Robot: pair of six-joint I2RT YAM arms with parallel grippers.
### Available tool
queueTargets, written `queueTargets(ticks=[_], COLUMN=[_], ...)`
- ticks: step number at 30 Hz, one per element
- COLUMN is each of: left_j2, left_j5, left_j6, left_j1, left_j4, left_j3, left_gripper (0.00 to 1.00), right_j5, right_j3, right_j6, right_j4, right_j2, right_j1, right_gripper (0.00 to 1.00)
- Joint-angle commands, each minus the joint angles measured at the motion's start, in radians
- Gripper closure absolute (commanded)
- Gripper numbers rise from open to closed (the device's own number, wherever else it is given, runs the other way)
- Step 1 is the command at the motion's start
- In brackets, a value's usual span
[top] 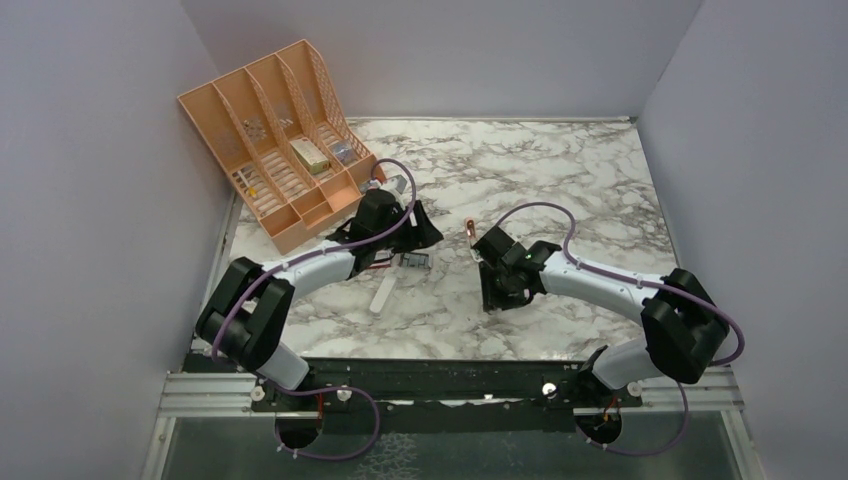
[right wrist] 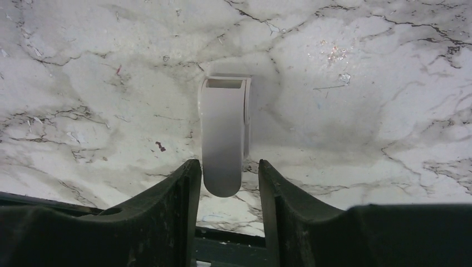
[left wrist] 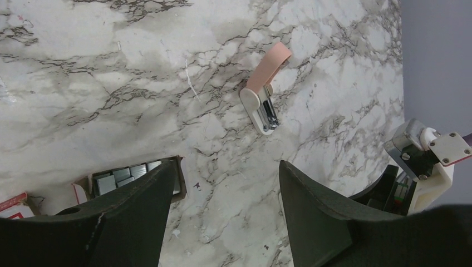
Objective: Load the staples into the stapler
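The stapler (top: 470, 228), pink top and white base, lies open mid-table; the left wrist view shows its metal channel (left wrist: 261, 97). The grey tray of staple strips (top: 415, 261) lies left of it, partly behind my left finger (left wrist: 125, 175), with the red-and-white sleeve (left wrist: 12, 203) beside it. My left gripper (top: 428, 237) is wide open and empty over bare marble just right of the tray (left wrist: 226, 167). My right gripper (top: 498, 295) is open; a white oblong piece (right wrist: 222, 133) with a rounded near end shows between its fingertips (right wrist: 228, 164), with a gap on the right side.
A peach desk organizer (top: 280, 150) holding small items stands at the back left against the wall. A white stick (top: 383, 293) lies in front of the tray. Grey walls close three sides. A black rail (top: 430, 375) runs along the near edge.
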Motion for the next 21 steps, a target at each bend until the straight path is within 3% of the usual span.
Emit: queueTargets(ticks=[1, 5, 10, 14, 21], left_j2=[0.008, 0.006, 0.013, 0.008, 0.049], left_j5=[0.045, 0.069, 0.107, 0.124, 0.145], left_j6=[-0.021, -0.036, -0.045, -0.051, -0.033], left_j1=[0.0, -0.002, -0.021, -0.058, -0.127], left_j4=[0.043, 0.074, 0.097, 0.126, 0.16], left_j3=[-0.02, -0.033, -0.043, -0.07, -0.054], left_gripper=[0.27, 0.17, 0.18, 0.29, 0.56], right_j5=[-0.029, -0.045, 0.0, -0.056, -0.207], right_j3=[-0.006, -0.019, -0.002, 0.017, -0.015], right_j6=[0.021, 0.05, 0.053, 0.031, 0.046], right_j4=[0.04, 0.053, 0.067, 0.121, 0.209], right_j2=[0.011, 0.012, 0.002, 0.025, 0.025], right_j1=[-0.003, -0.003, -0.007, -0.064, -0.156], right_gripper=[0.57, 0.73, 0.8, 0.8, 0.82])
